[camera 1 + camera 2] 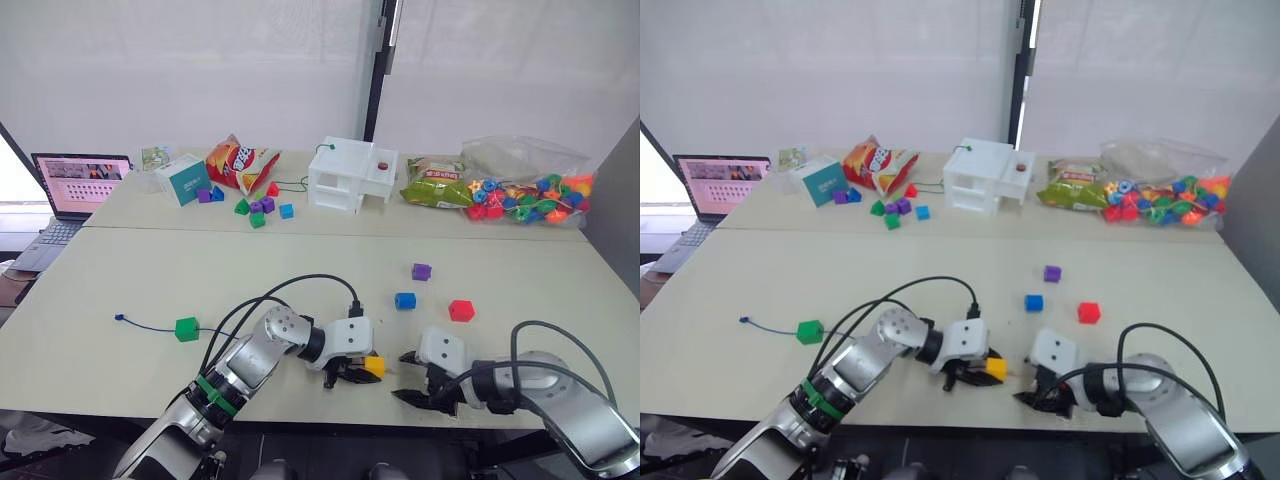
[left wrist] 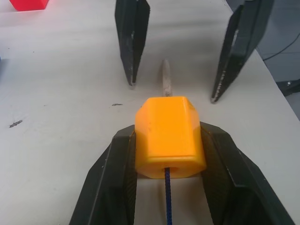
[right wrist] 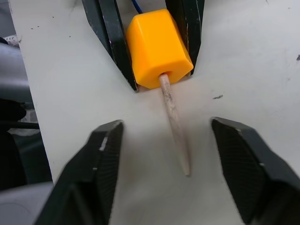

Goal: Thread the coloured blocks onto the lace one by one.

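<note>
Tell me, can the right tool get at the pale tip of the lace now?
Probably yes. The right tool is open, and the pale tip lies on the bare table between its two fingers, sticking out of the yellow block that the left tool holds. Nothing lies between.

On the tabletop (image 1: 120, 270), the left hand (image 1: 350, 374) grips one block (image 1: 374, 366) with the right hand (image 1: 412, 376) just at its 3 o'clock, three more blocks (image 1: 405, 300) at 1 o'clock, another block (image 1: 186, 329) far at 9 o'clock on the lace (image 1: 150, 325).
</note>
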`<state>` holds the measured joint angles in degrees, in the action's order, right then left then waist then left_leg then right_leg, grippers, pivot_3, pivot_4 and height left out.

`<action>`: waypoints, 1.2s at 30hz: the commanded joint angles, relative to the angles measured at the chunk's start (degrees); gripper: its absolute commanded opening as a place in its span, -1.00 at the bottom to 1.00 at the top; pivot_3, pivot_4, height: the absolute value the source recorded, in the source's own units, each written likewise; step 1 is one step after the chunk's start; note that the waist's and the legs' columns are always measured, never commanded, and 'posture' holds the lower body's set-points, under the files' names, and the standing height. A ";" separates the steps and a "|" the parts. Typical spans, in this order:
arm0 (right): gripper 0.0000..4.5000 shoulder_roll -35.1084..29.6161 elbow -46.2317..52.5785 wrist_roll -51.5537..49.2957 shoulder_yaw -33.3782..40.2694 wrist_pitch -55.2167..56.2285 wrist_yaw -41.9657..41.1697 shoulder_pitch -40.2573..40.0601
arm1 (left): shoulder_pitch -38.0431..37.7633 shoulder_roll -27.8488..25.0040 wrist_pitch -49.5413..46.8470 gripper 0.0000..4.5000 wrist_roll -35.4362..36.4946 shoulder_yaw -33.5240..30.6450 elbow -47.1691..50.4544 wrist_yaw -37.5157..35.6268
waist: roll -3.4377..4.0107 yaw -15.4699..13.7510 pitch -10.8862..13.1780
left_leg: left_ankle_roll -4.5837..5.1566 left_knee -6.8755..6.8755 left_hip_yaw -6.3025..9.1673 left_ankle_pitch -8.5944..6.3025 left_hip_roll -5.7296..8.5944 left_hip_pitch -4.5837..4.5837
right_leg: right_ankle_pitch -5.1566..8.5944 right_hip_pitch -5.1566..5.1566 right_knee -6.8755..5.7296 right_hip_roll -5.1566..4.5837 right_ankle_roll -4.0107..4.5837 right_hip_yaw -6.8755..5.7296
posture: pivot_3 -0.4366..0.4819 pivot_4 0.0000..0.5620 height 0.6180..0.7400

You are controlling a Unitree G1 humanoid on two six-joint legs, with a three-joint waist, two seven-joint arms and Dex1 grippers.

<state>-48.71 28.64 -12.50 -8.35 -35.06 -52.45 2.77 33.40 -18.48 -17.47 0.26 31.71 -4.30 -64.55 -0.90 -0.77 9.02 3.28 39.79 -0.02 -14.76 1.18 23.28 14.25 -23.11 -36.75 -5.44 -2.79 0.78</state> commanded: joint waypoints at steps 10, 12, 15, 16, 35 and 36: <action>-1.00 -0.85 -3.43 1.08 0.89 4.00 0.40 0.14 | 0.28 -1.76 0.13 -0.41 0.59 -1.45 1.25 -0.85 | 0.00 0.04 0.00 | 0.00 0.00 -0.01 0.00 0.00 -0.02 | 0.00 0.01 -0.01 0.00 0.00 0.00 | -0.05 -0.47 1.00; -1.00 -0.96 -3.12 0.69 0.87 3.94 0.00 1.21 | -0.31 -2.77 0.23 -0.41 1.39 -2.73 2.08 -0.97 | 0.00 0.07 0.00 | 0.00 0.00 0.00 0.00 0.00 -0.02 | 0.00 0.00 -0.01 0.01 0.00 0.01 | -0.05 -0.47 1.00; -1.00 -1.78 -1.62 0.44 0.14 2.97 -0.94 3.12 | -2.53 -6.77 1.76 -0.41 3.40 -6.05 4.19 -2.12 | 0.01 0.31 0.00 | 0.00 -0.02 -0.01 0.00 -0.01 0.00 | 0.00 -0.07 -0.06 0.01 0.00 0.02 | -0.05 -0.47 1.00; -1.00 -2.13 -0.90 0.26 -0.21 2.35 -1.34 3.74 | -3.41 -8.84 3.03 -0.41 4.10 -7.24 4.45 -3.23 | 0.01 0.33 0.00 | -0.01 -0.03 -0.01 0.00 -0.04 -0.01 | 0.00 -0.10 -0.06 0.03 0.02 0.05 | -0.05 -0.47 1.00; -1.00 -4.17 1.52 1.16 -6.16 -3.19 -3.97 11.07 | -4.04 -36.88 30.56 0.20 6.14 -22.57 -24.02 -16.83 | 0.05 0.55 0.02 | -0.02 -0.14 -0.04 0.00 -0.04 0.02 | 0.03 -0.19 -0.07 -0.10 0.07 -0.05 | -0.05 -0.47 1.00; -1.00 -4.09 1.31 1.19 -6.24 -3.14 -4.00 11.20 | -4.41 -36.82 28.70 0.32 7.27 -22.91 -22.59 -17.95 | 0.05 0.56 0.02 | -0.02 -0.13 -0.05 0.00 -0.04 0.03 | 0.03 -0.20 -0.08 -0.10 0.07 -0.05 | -0.05 -0.47 1.00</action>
<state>-52.51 29.55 -11.65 -15.20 -39.13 -56.26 12.88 29.45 -55.58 13.09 5.92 9.65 -29.08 -80.84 -0.85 -0.21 9.04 3.26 39.66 -0.08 -14.76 1.14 23.32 14.28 -23.32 -36.85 -5.53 -2.72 0.73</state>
